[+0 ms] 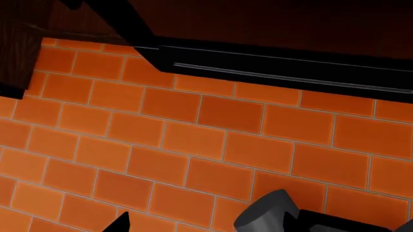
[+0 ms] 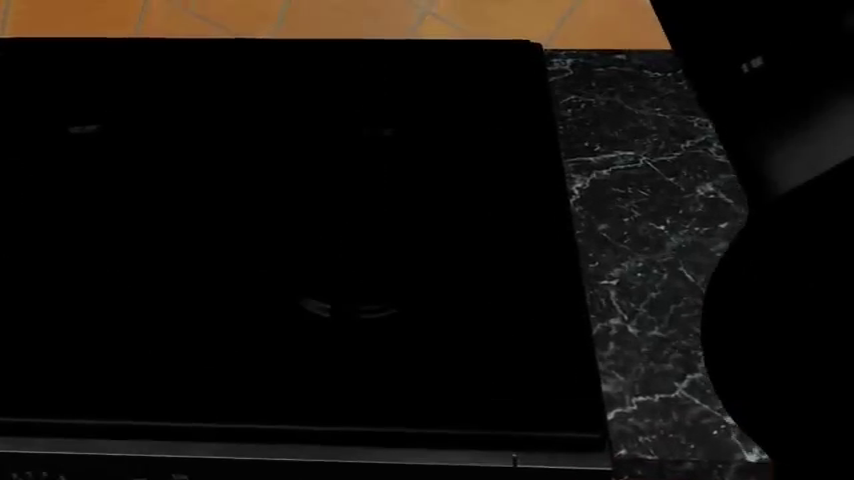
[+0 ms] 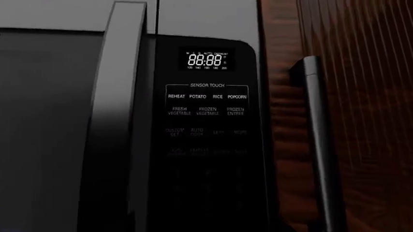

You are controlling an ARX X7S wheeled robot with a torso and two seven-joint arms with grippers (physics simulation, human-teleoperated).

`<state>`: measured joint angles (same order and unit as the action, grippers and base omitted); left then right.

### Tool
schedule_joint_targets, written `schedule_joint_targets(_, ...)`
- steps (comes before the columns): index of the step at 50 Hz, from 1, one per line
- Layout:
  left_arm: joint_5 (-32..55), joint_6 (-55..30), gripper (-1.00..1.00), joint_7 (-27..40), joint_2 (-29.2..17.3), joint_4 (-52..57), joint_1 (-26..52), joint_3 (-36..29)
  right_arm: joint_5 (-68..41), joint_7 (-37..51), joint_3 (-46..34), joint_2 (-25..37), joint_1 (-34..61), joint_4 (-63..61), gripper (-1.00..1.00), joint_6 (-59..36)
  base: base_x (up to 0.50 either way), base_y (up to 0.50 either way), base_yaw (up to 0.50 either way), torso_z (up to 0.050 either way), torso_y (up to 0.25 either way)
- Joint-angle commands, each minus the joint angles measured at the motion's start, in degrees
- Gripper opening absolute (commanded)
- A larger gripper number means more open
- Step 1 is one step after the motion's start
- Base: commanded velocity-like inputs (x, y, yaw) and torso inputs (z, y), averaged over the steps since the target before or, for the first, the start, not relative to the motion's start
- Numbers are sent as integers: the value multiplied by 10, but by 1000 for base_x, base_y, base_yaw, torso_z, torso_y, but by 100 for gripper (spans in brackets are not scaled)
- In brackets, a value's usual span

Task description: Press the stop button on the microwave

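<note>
The right wrist camera is facing the microwave [image 3: 129,121], with its keypad [image 3: 206,125] beside a wood cabinet [image 3: 348,116]. The lower keys are fading into shadow, so the stop button is not readable; aim low and approach slowly. The counter's [image 2: 641,250] right edge is lying below. I cannot tell either pincer's opening.

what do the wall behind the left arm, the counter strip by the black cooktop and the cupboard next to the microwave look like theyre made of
The orange brick-pattern wall looks like glazed ceramic tile: pale grout lines, even sheen. The dark veined counter strip looks like polished black marble or an imitation, given its white veins. The reddish-brown cupboard door looks like stained wood, with vertical grain lines; its long bar handle seems to be brushed metal.
</note>
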<state>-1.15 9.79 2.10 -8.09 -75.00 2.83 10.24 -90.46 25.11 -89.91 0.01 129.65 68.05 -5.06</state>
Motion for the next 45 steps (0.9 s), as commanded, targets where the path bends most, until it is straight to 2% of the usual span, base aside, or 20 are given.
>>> schedule_joint_targets(1,0,0,100,0,0,0,2,-1,10,7,-3,0,-5,1,100,5,0,0,0,47,146)
schedule_joint_targets(23,0,0,100,0,0,0,2,-1,39,10,5,0,-10,2,100,-6,83,0,0,47,148)
schedule_joint_targets(28,0,0,100,0,0,0,2,-1,42,11,5,0,-12,0,100,0,377,-5,0,47,147)
schedule_joint_targets(39,0,0,100,0,0,0,2,-1,50,1,9,0,-17,0,100,9,0,0,0,47,148)
schedule_joint_targets(45,0,0,100,0,0,0,2,-1,54,6,7,0,-14,1,100,17,322,-20,0,47,147)
